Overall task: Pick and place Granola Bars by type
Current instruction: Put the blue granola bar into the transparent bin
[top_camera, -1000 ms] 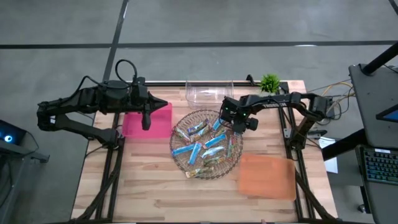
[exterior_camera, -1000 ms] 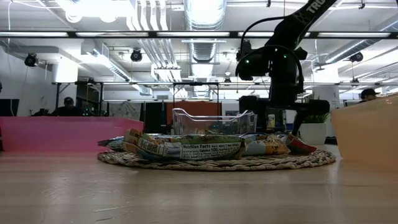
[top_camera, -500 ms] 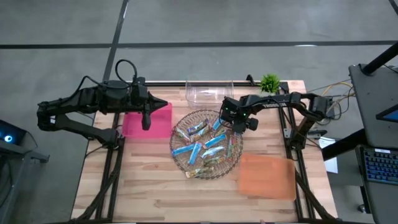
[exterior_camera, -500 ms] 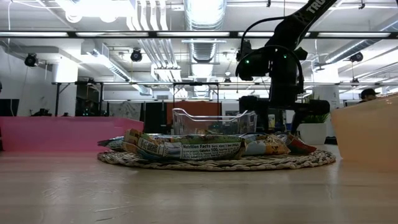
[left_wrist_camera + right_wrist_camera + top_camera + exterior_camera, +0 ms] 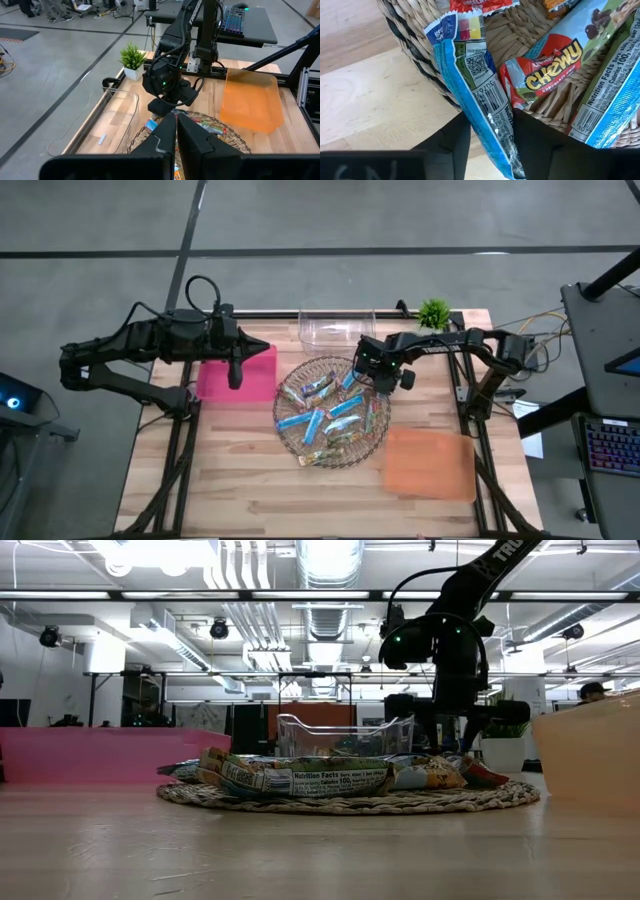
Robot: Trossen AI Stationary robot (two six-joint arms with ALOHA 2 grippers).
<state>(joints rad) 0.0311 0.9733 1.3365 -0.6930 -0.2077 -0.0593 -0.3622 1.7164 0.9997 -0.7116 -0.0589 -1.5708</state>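
Several granola bars (image 5: 330,415) in blue, silvery and brownish-green wrappers lie piled on the round wicker tray (image 5: 300,448) at mid-table. My right gripper (image 5: 382,385) hangs over the tray's far right rim and is closing on a blue-wrapped bar (image 5: 480,95). A red "Chewy" bar (image 5: 545,75) lies just beside it on the tray. My left gripper (image 5: 236,378) waits shut above the pink bin (image 5: 258,380), touching nothing; its fingers (image 5: 167,137) point toward the tray. My right gripper is closing its two fingers around the blue-wrapped bar near the bar's lower end (image 5: 492,127), coming from above and pointing down. The fingers lie across the bar. Its other end (image 5: 445,30) lies inside the tray; whether it is lifted clear cannot be told.
A clear bin (image 5: 335,328) stands at the far edge behind the tray, and an orange bin (image 5: 430,463) sits near the right front. A small green plant (image 5: 434,312) is at the far right corner. Bare wood shows along the near edge.
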